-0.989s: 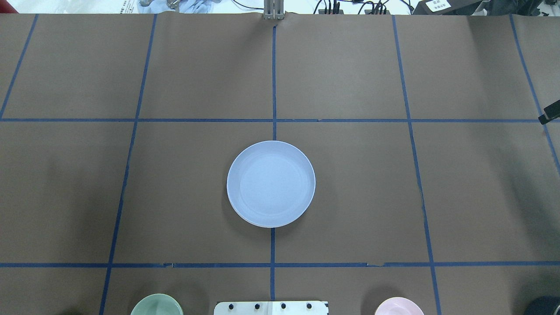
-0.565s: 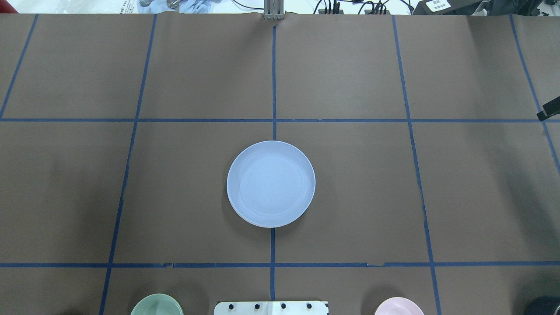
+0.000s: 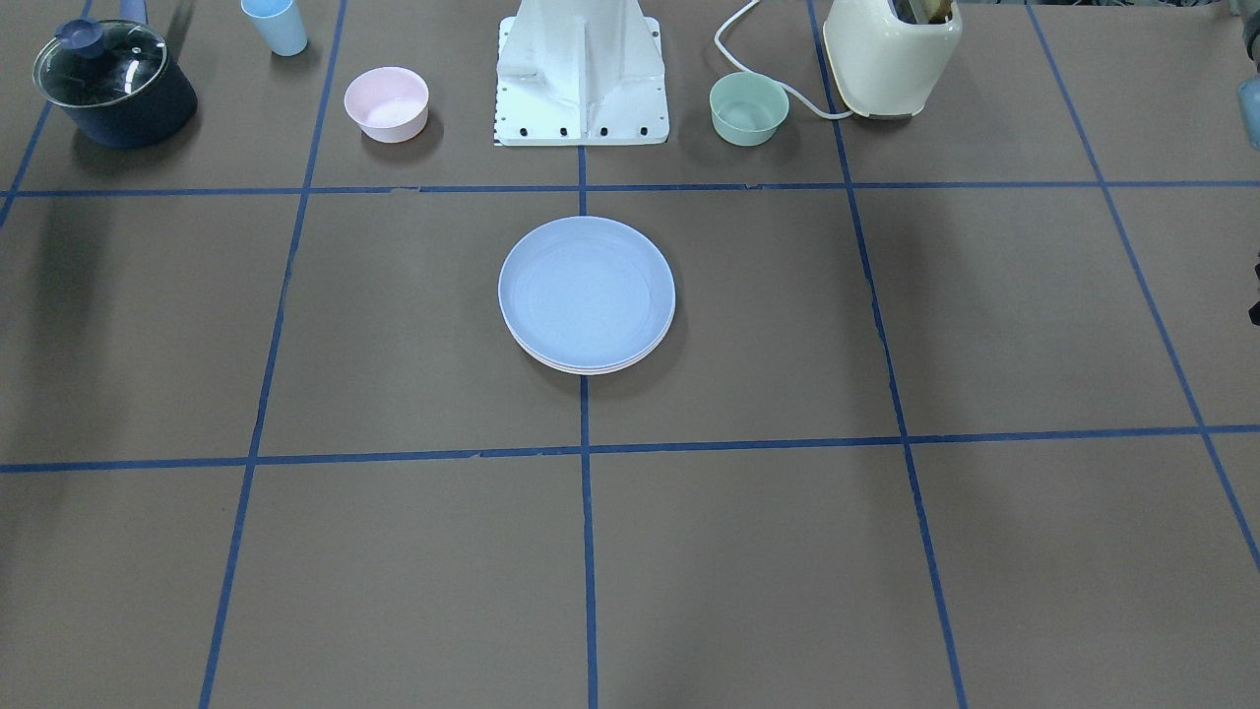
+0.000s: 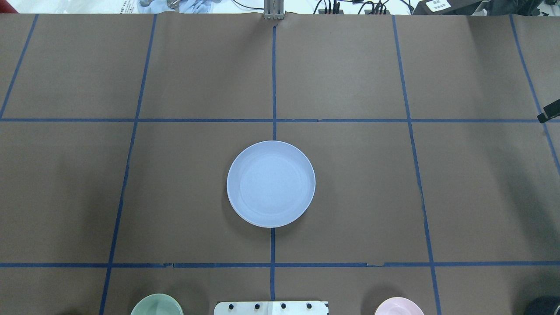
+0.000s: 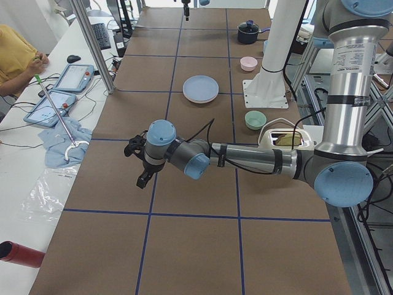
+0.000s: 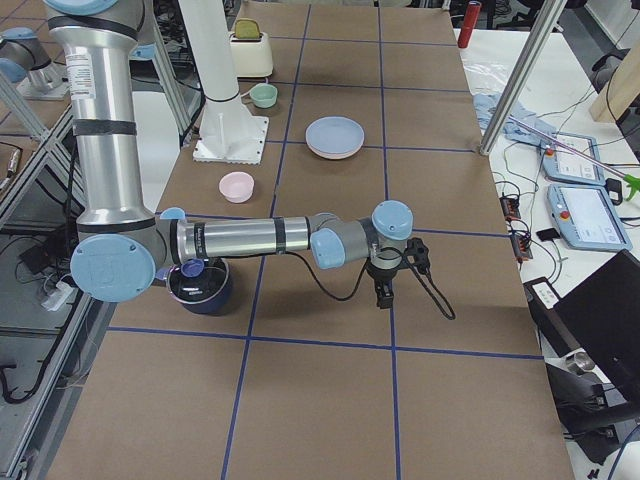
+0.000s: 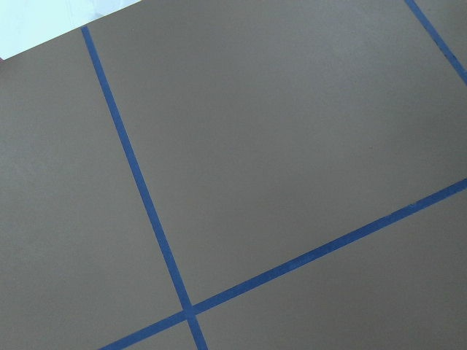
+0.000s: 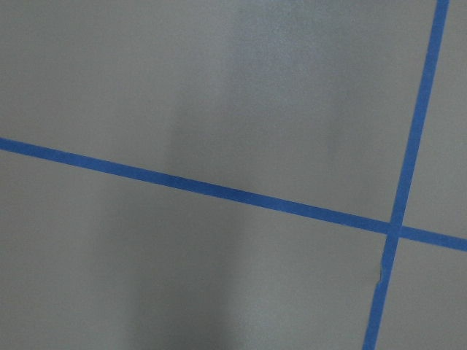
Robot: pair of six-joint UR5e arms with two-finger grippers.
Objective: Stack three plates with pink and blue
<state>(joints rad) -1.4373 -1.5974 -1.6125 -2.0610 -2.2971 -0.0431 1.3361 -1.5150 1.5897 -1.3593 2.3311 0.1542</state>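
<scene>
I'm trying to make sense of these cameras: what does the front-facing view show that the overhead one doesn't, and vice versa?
Only front-facing: lower plate rims under the light blue plate, a lidded pot, a blue cup, a toaster. Only overhead: cables past the far edge of the table. Both: the light blue plate on top, the pink bowl, the green bowl and the robot's white base.

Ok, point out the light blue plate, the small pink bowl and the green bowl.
Light blue round plastic plate [image 3: 587, 290], front-facing view, its centre.
Small pink round bowl [image 3: 386, 100], front-facing view, its inside.
Small green round bowl [image 3: 748, 102], front-facing view, its inside.
</scene>
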